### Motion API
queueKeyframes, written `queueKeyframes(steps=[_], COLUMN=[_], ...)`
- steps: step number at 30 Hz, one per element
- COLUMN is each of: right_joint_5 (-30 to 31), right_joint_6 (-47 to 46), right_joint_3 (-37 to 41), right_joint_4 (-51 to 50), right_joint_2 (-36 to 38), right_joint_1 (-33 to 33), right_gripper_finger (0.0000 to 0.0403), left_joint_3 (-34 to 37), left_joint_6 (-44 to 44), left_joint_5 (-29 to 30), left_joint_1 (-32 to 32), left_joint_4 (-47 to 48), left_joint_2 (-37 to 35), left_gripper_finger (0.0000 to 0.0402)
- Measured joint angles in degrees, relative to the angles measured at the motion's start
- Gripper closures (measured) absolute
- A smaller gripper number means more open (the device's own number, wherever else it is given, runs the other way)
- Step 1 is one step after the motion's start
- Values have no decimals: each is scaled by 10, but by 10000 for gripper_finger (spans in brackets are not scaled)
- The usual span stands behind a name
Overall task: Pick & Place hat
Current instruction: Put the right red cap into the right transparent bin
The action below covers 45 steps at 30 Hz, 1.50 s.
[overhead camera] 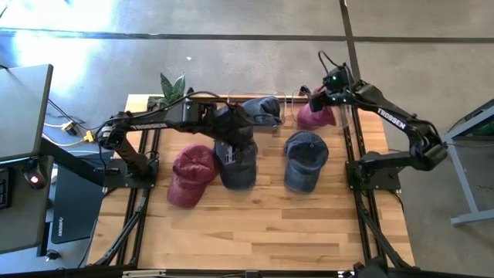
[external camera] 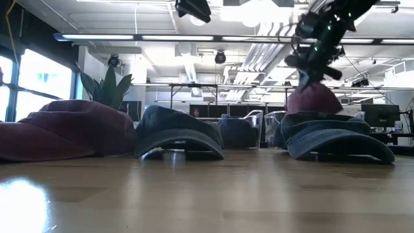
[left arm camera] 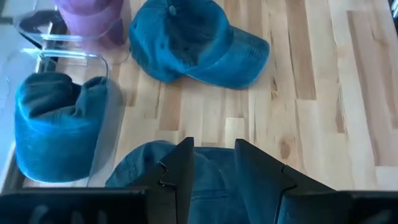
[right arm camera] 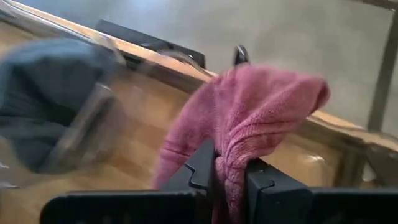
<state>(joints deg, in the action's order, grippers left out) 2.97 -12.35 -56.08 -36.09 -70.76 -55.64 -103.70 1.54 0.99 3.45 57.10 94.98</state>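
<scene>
Several caps are in view. A maroon cap [overhead camera: 191, 174], a blue cap [overhead camera: 236, 166] and a second blue cap [overhead camera: 306, 158] lie crown-up on the wooden table. Another blue hat [overhead camera: 263, 110] sits bunched in a clear bin [left arm camera: 102, 93] at the far edge. My left gripper [left arm camera: 214, 171] hovers open above the middle blue cap [left arm camera: 161, 168], well above the table in the low view [external camera: 194, 8]. My right gripper [right arm camera: 230, 165] is at the far right edge [overhead camera: 328, 94], shut on a pink hat [right arm camera: 249, 106]. My right gripper pinches a bunched fold of the pink hat's cloth [right arm camera: 231, 155] between its two fingers, coming from above. The hat hangs crumpled below the fingers [external camera: 314, 100] at the clear bin on the far right [overhead camera: 340, 116]. I cannot tell whether its lower end rests there.
A potted plant [overhead camera: 171, 89] stands at the far left corner of the table. The clear bins line the far edge. Bare wood [overhead camera: 255, 224] spreads along the near half of the table. The arm bases stand at the left and right sides.
</scene>
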Motion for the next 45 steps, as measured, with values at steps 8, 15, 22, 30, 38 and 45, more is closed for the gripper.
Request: queueKeyframes(steps=[8,15,22,30,38,45], right_joint_5=[0,-4,-4,0,-148,-96], right_joint_6=[14,10,34,38,100,144], right_joint_3=[54,53,3,-78,-160,-79], right_joint_4=[-4,0,-64,-168,-273,-311], right_joint_2=[0,0,0,0,-9,-83], right_joint_1=[-52,-52,-52,-43,-3,18], right_gripper_finger=[357,296,252,273,350,389], left_joint_3=[0,0,0,0,0,0], left_joint_6=[-5,-21,-29,-33,-28,-14], left_joint_5=[-17,-15,-15,-15,-18,-30], left_joint_1=[15,19,19,19,19,19], left_joint_4=[-18,-57,-82,-82,-117,-158], left_joint_2=[0,0,0,0,0,0], left_gripper_finger=[291,291,291,291,291,291])
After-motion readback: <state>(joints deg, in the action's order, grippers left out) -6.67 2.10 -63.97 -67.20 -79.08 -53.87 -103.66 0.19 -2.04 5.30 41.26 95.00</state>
